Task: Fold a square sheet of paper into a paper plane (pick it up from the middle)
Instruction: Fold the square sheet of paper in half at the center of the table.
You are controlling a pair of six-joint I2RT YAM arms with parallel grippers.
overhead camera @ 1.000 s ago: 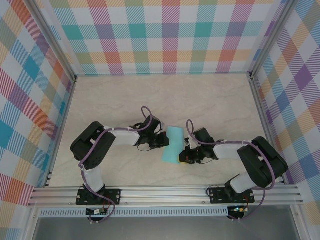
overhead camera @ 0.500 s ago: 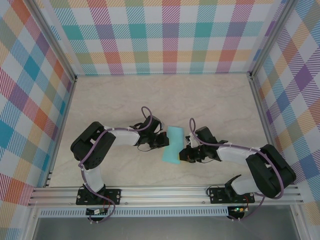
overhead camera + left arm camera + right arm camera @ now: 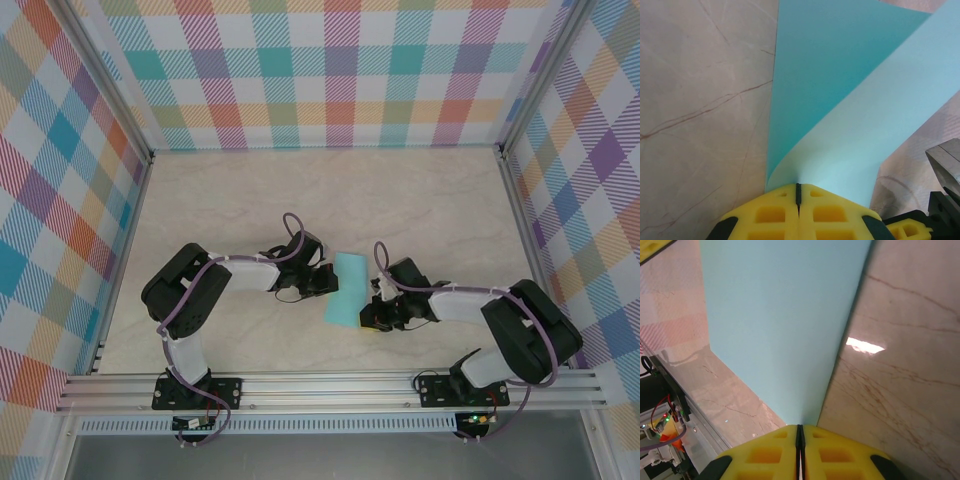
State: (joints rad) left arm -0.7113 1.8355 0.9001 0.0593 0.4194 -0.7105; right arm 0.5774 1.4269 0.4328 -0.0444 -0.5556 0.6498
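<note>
Two hands [image 3: 798, 192] [image 3: 800, 432] pinch one paper [image 3: 347, 290].

**Light cyan paper [image 3: 347, 288], doubled over into a narrow strip and pinched from both sides**

From above, the paper is a slim slanted band over the near middle of the pale marbled tabletop [image 3: 250, 200], its far end leaning right and its near end left. In the left wrist view the paper [image 3: 840, 100] bends in a soft curve. A deeper cyan face and a paler one sweeping right meet at the seam of the left gripper [image 3: 798, 192], whose yellow pads press together on it. In the right wrist view the paper [image 3: 785, 330] shows a smooth, pale face. Its straight right edge runs down into the closed pads of the right gripper [image 3: 800, 432].
</note>
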